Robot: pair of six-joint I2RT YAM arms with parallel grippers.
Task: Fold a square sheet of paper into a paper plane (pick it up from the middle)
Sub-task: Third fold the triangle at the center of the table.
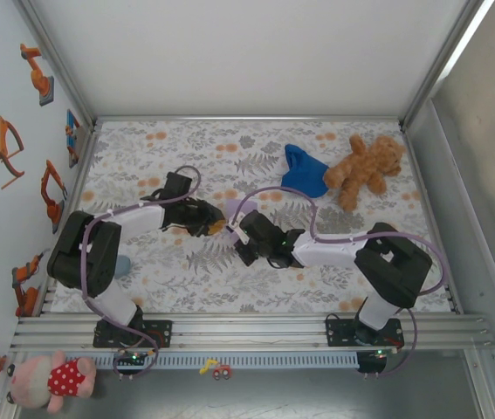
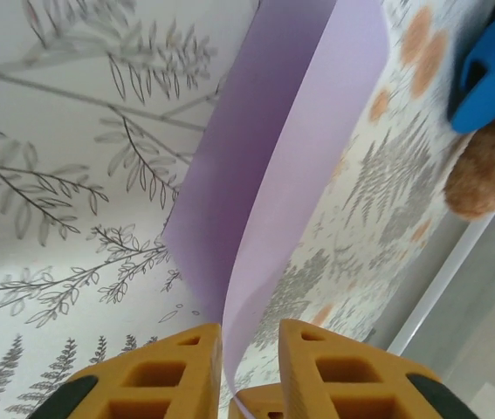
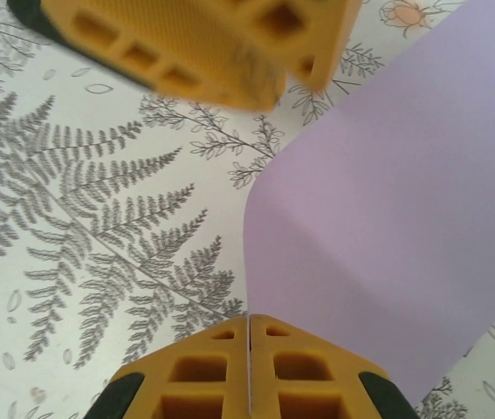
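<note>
Overhead view, read left to right. A pink plush toy [image 1: 51, 380] lies off the table, below the rail at 7 o'clock. The left arm [image 1: 99, 249] reaches from its base toward 2 o'clock across the floral table cover [image 1: 142, 279]. The left gripper [image 1: 216, 226] sits near table centre, its tips pointing to 3 o'clock.

Left wrist view: the two yellow fingers [image 2: 155, 380] stand slightly apart, with a clear gap between them. The square sheet of paper [image 2: 264, 175] rises edge-on out of that gap. It runs close along the inner face of the left-hand finger and clear of the other one (loose in the slot, not pinched, as far as this view shows). The sheet is lavender and bowed, standing on edge rather than lying flat, and it curls toward 12 o'clock.

Overhead, the sheet is a small lavender patch at table centre, at 12 o'clock from where the two grippers meet. The right gripper [image 1: 239, 230] faces the left one from the 3 o'clock side, with the tips just beside each other.

Right wrist view: its fingers [image 3: 308, 375] are pressed together and the sheet's lower edge enters the seam between them, so it is clamped on the paper. From there the sheet spreads toward 1 o'clock, with a soft bend across it.

Farther right: a deep blue cloth [image 1: 304, 170] lies crumpled at 1 o'clock from centre. A brown teddy bear [image 1: 365, 166] is just beside it on the 3 o'clock side and seems to touch it.
</note>
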